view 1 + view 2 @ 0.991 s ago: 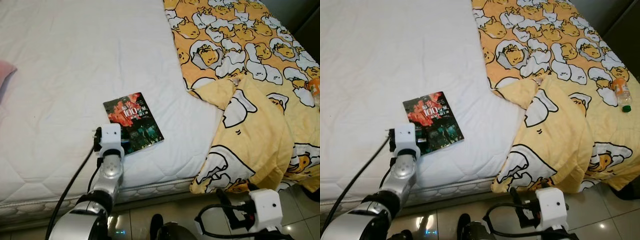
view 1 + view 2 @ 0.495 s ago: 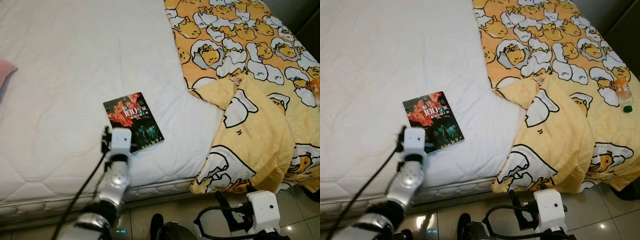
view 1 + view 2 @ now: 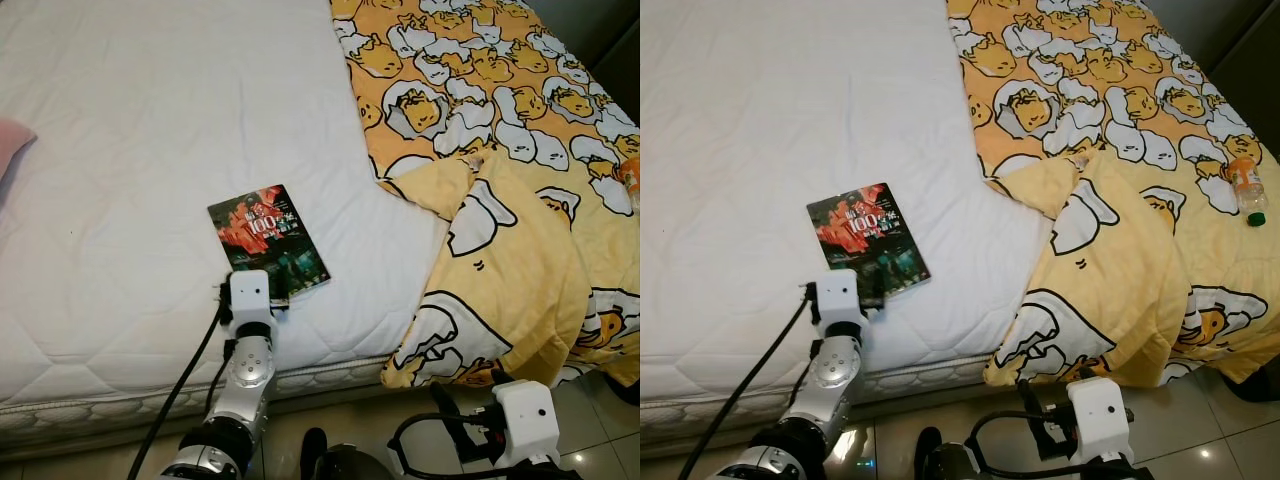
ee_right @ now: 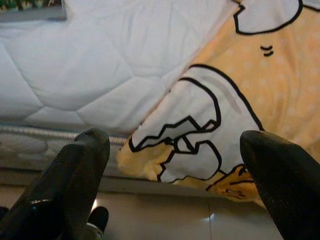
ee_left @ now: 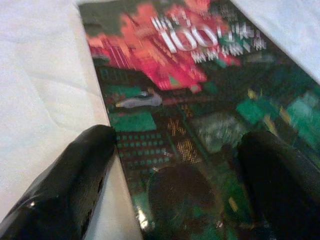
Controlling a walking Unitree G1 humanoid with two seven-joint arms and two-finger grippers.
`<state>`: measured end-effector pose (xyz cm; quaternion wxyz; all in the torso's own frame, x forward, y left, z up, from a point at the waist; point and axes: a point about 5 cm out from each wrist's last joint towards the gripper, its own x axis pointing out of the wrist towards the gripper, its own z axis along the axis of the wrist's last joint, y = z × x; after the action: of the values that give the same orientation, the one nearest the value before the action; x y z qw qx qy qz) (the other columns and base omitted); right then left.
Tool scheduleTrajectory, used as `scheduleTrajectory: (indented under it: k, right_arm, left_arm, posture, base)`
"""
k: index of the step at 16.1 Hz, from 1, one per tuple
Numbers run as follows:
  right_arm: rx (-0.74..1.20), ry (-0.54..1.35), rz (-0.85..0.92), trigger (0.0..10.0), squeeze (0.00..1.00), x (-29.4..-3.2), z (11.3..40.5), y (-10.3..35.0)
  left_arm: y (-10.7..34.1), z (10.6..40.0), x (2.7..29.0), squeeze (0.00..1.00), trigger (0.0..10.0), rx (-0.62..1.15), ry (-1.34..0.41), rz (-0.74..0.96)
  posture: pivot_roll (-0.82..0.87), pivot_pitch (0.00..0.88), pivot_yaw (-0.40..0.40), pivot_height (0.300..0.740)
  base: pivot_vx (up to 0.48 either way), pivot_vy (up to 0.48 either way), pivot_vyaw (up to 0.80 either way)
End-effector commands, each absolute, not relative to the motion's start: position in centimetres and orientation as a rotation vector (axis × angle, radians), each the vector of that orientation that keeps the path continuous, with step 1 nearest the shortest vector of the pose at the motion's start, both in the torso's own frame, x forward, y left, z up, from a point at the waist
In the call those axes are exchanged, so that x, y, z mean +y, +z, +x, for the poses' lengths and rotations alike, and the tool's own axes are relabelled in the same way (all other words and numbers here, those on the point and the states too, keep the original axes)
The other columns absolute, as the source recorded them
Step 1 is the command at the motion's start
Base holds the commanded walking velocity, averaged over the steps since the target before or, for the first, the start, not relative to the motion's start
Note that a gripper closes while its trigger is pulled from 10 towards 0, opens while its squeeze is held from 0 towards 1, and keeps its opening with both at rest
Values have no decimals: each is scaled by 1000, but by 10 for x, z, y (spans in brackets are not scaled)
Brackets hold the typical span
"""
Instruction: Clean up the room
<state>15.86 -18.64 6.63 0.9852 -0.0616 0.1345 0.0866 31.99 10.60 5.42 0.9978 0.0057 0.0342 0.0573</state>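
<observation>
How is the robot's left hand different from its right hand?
The left gripper reaches over the white mattress, its open jaws at the near end of the dark red-and-green book. The right gripper hangs low beside the bed, its open jaws near the drooping yellow cartoon blanket, holding nothing. Both have black fingers.

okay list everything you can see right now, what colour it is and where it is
Book: one, dark cover with red and green, flat on the mattress near its front edge.
Mattress: one, white, quilted.
Blanket: one, yellow with white cartoon print, over the bed's right side, hanging over the front edge.
Bottle: one, orange with green cap, lying on the blanket at far right.
Pink fabric: one piece, at the mattress's left edge.
Floor: glossy tiles, below the bed.
Left end effector: black fingers open, at the book's near edge.
Right end effector: black fingers open, low by the blanket's hanging edge.
</observation>
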Motion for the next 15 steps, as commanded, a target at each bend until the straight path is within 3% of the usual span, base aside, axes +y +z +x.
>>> scheduleTrajectory:
  k: [1,4,8,9,15]
  right_arm:
    - [302,165,-141,10000,0,-192,154,61]
    - [302,164,-139,10000,0,-190,155,61]
    - [306,158,-129,10000,0,-187,153,59]
    - [309,155,-127,10000,0,-187,151,59]
    - [306,141,-121,10000,0,-189,156,59]
  left_arm:
    - [32,308,96,0,10000,203,75,-21]
    - [41,319,87,0,10000,219,30,-44]
    - [31,321,81,0,10000,382,-39,-174]
    - [29,321,86,0,0,398,-41,-164]
    - [20,317,90,0,0,472,-120,-180]
  posture:
    - [-146,255,-201,732]
    - [-140,269,-197,732]
    - [-147,288,-193,732]
    - [-151,290,-191,732]
    - [-148,297,-189,732]
  base:
    - [0,0,0]
    - [0,0,0]
    - [0,0,0]
    - [0,0,0]
    - [0,0,0]
